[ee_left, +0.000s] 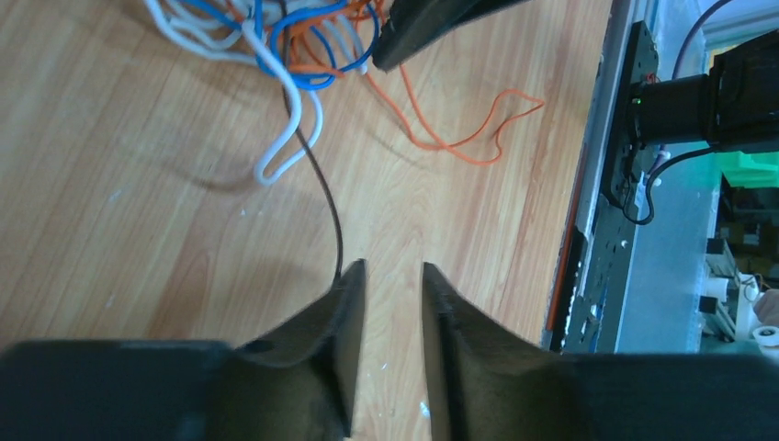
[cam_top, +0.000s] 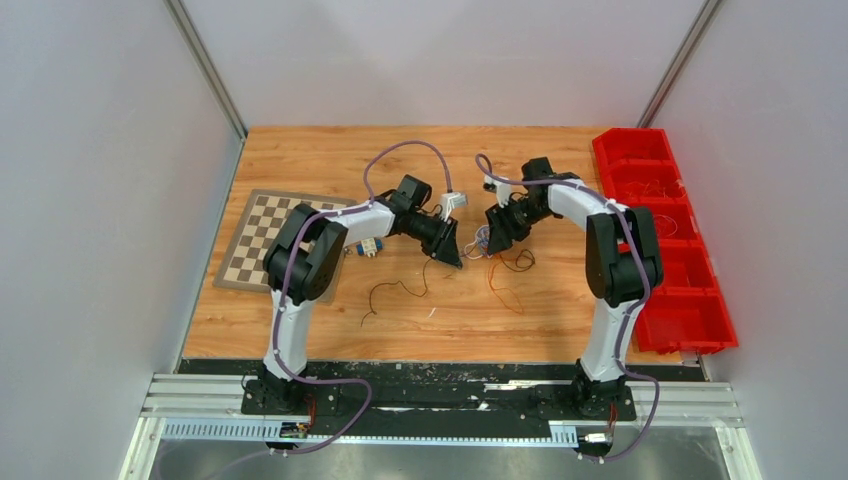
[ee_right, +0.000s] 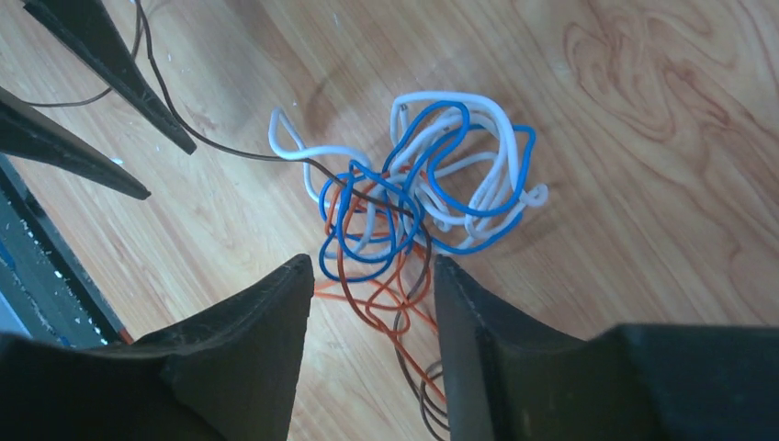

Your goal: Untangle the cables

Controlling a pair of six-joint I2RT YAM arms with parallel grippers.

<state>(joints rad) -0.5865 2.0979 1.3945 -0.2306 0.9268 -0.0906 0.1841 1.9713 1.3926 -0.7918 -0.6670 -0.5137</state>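
Where the cables (ee_right: 423,184) knot in white, blue, orange and brown on the table (cam_top: 560,320), the right gripper (ee_right: 372,266) straddles their orange strands, fingers half apart, pinching nothing; the left gripper (ee_left: 390,271), fingers narrowly parted, meets a brown strand at one tip.

White, blue, orange, brown cables (ee_right: 418,197), checkered mat (cam_top: 255,235)

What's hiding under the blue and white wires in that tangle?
Orange wires and a brown wire peek out beneath the blue wires and white wires, all lying on the wooden table. How they cross deeper inside is covered by those loops.
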